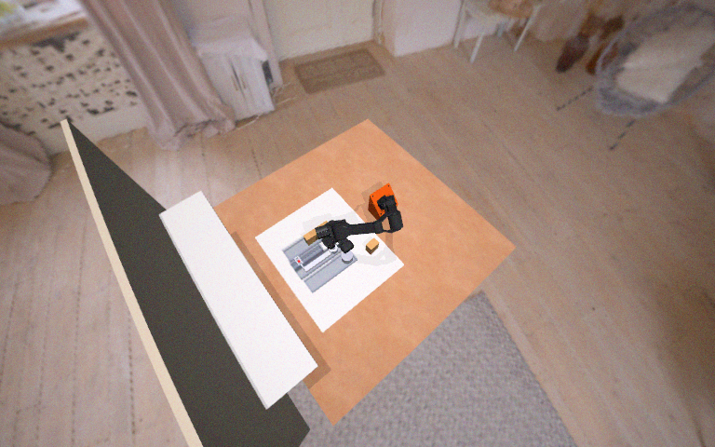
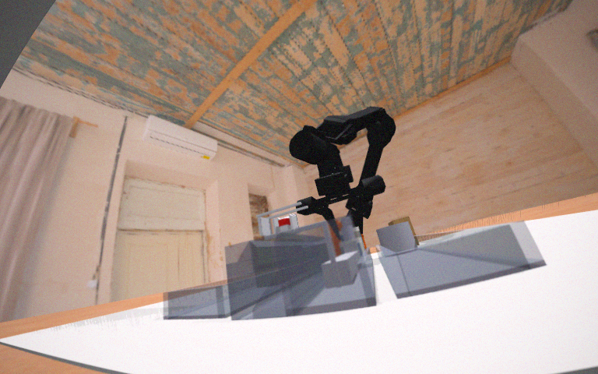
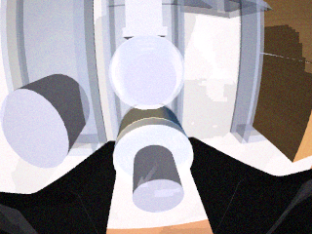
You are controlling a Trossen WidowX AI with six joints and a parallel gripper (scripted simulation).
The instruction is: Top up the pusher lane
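Note:
My gripper [image 3: 151, 146] [image 2: 350, 232] is shut on a jar [image 3: 153, 133] with a pale round shoulder, a grey knob on top and a banded olive and blue body. The held jar looks upright at the front end of the sprung lane. The lane jar [image 3: 147, 72], round and pale on top, stands just behind it, against the white pusher [image 3: 143, 19] [image 1: 317, 261]. The two jars overlap in the wrist view; whether they touch, and whether the held jar's base is on the lane floor, is hidden. The low front stop is hidden too.
A dark grey cylinder with a pale top [image 3: 36, 128] [image 1: 346, 256] [image 2: 396, 237] stands at the front of the neighbouring lane, left in the wrist view. Clear lane walls [image 3: 249, 97] rise alongside. Tan blocks [image 1: 371, 245] [image 1: 310, 237] stand on either side of the arm. A long white box [image 1: 236, 300] lies behind.

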